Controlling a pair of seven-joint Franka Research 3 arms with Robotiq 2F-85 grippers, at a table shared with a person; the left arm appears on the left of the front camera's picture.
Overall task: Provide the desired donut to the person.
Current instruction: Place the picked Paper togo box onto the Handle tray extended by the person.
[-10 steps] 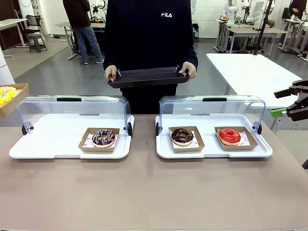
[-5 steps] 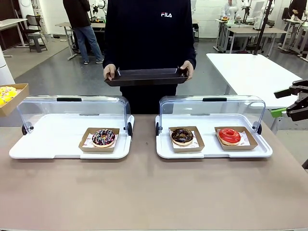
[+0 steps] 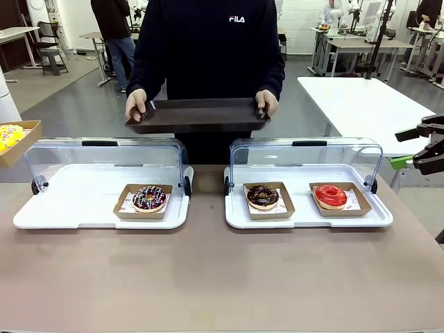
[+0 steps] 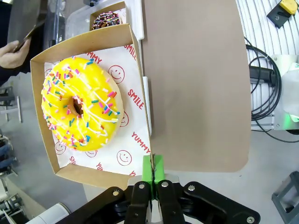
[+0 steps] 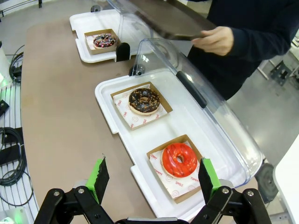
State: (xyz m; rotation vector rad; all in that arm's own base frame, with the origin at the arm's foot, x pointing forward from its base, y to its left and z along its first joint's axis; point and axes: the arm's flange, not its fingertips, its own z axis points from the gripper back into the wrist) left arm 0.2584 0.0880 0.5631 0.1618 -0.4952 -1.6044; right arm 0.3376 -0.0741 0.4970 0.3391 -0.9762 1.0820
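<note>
Pick-up looks done: the left end effector (image 4: pixel 153 169) is clenched on the brown cardboard tray (image 4: pixel 93 173) holding the yellow sprinkled donut (image 4: pixel 81 109), at the worktop (image 4: pixel 196 84) edge. The right end effector (image 5: pixel 152 179) is released. Delivery to the person (image 3: pixel 208 48), who holds a dark rectangular tray (image 3: pixel 198 114), remains.

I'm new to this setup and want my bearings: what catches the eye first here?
A yellow sprinkled donut sits in a cardboard tray pinched at its rim by the left gripper. At the far side, the person holds a dark serving tray beyond two open display cases.
</note>
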